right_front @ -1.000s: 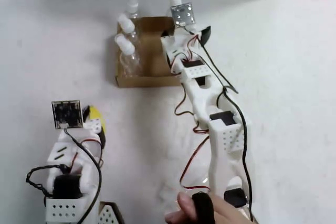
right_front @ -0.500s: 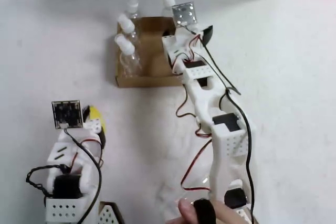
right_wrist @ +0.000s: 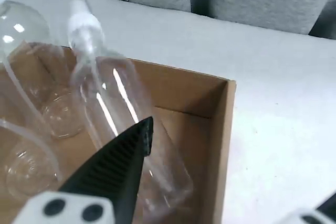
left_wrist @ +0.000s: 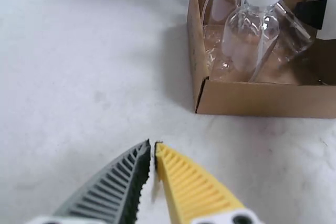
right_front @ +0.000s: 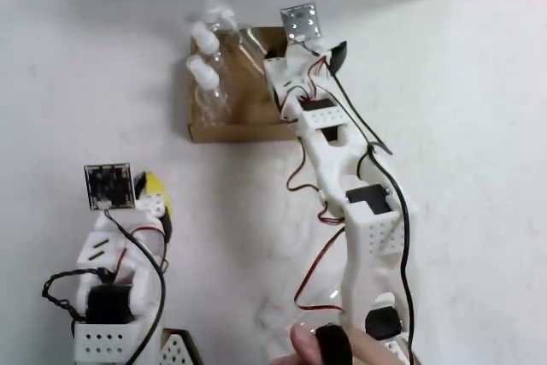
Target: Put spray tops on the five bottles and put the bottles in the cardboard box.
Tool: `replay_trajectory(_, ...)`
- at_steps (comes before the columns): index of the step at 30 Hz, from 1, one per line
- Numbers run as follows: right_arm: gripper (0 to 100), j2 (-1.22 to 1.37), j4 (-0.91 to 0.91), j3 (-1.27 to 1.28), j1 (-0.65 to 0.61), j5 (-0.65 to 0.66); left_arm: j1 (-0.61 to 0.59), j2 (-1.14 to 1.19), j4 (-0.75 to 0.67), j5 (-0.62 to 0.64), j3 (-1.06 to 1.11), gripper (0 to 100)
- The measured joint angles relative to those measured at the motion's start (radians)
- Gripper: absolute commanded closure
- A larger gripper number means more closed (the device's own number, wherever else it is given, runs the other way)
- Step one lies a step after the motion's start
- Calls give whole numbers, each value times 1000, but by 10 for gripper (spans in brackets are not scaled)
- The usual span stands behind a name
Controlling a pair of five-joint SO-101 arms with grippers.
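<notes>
White table (right_front: 85, 83). Cardboard box (right_front: 239, 132) at far middle, holding upright bottles (right_front: 203, 74), clear with white spray tops, along one wall. Tilted bottle (right_wrist: 113, 98) leans inside box beside them. Right end effector (right_front: 314, 47) over box, fingers spread, gripping nothing. Left end effector (left_wrist: 152, 148) pressed together, empty, over bare table short of box.
</notes>
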Motion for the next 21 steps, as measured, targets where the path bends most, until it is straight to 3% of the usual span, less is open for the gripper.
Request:
replay_trajectory(17,519,-28,0,0,28,0,0,0,0,0,0,976)
replay_trajectory(21,519,-103,110,0,58,-2,0,0,0,0,0,976)
